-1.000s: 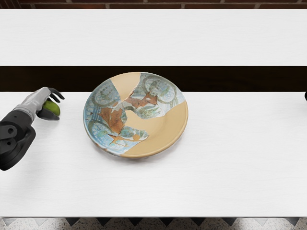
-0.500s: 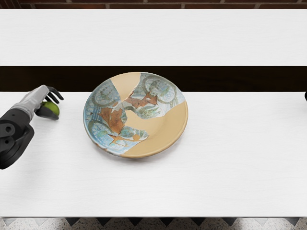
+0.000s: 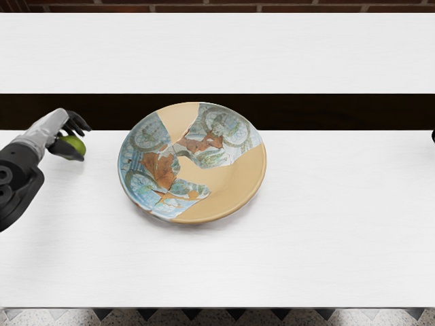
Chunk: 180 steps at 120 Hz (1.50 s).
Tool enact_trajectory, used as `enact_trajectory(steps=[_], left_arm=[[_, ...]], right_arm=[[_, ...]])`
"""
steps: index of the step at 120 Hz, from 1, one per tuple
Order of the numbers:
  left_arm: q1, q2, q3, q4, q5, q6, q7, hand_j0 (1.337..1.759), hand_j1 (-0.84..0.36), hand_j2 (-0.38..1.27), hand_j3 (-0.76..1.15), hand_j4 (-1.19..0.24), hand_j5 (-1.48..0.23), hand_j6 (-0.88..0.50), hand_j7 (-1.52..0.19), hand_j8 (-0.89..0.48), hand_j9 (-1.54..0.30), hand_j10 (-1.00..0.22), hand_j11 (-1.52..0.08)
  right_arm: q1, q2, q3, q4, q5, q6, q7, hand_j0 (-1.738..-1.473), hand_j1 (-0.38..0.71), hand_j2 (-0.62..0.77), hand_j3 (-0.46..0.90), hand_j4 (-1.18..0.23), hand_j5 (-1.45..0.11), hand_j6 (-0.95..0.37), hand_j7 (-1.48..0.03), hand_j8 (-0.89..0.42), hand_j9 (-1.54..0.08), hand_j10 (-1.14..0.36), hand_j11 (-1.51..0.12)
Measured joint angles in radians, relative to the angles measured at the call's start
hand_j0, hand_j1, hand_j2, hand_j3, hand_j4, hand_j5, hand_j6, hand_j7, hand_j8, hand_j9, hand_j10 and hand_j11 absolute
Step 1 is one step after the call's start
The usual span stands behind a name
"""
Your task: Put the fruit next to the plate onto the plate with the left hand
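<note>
My left hand (image 3: 60, 134) has its fingers (image 3: 77, 124) curled around the green fruit (image 3: 75, 145), at the counter's (image 3: 326, 224) left end. The plate (image 3: 238, 185) lies near, directly to its right, so I judge the carry goes rightward.

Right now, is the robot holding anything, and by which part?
The left hand grips a green fruit, curled over its top and sides, left of the plate. The right arm barely shows at the right edge.
</note>
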Motion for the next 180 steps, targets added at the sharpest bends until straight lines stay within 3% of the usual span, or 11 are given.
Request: enact_trajectory(steps=[83,123,180], left_arm=[[-0.039,-0.002,0.0,-0.059,-0.01,0.0,0.007,1.658,-0.29,0.35,0.0,-0.6,-0.79,-0.6,-0.79,-0.54,-0.79,-0.59,-0.79],[-0.056,-0.004,0.0,-0.088,-0.015,-0.004,0.008,1.658,-0.31,0.5,0.0,-0.64,-0.84,-0.64,-0.84,-0.56,-0.84,-0.61,-0.84],[-0.098,-0.01,-0.001,-0.141,-0.024,-0.046,0.009,1.658,-0.32,0.49,0.0,-0.65,-0.86,-0.66,-0.86,-0.54,-0.85,-0.59,-0.86]], right_arm=[[0.0,0.0,0.0,0.0,0.0,0.0,0.0,-1.658,-0.33,0.0,0.0,-0.02,-0.02,-0.02,-0.02,-0.01,-0.02,-0.01,-0.02],[0.0,0.0,0.0,0.0,0.0,0.0,-0.001,-1.658,-0.33,0.0,0.0,-0.02,-0.02,-0.02,-0.02,-0.01,-0.02,-0.01,-0.02],[-0.001,0.0,0.0,0.0,0.0,0.0,-0.001,-1.658,-0.33,0.0,0.0,-0.02,-0.02,-0.01,-0.02,-0.01,-0.02,-0.01,-0.02]])
